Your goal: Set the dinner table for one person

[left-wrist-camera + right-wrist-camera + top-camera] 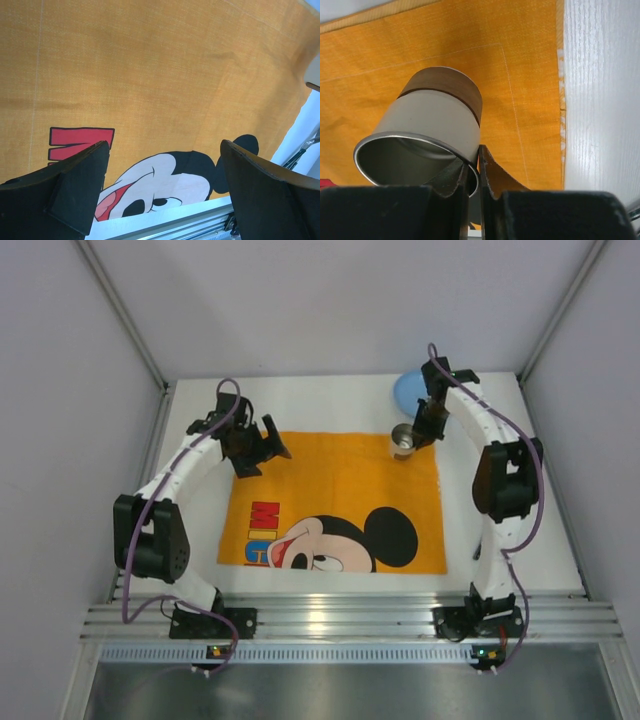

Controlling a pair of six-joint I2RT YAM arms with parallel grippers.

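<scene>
A metal cup [440, 115] with a brown band round its base tilts over the orange cartoon-mouse placemat [385, 60], near the mat's far right corner. My right gripper [472, 155] is shut on the cup's rim, one finger inside and one outside. The top view shows the cup [403, 440] under the right gripper [415, 435]. My left gripper [262, 455] hangs open over the placemat's [330, 490] far left part, and nothing lies between its fingers [87, 175]. The white dinner table [520, 530] lies under everything.
A blue round dish [408, 390] sits at the back right, partly hidden by the right arm. An aluminium rail [350, 618] runs along the near edge. Grey walls [60, 390] close in the left, right and far sides.
</scene>
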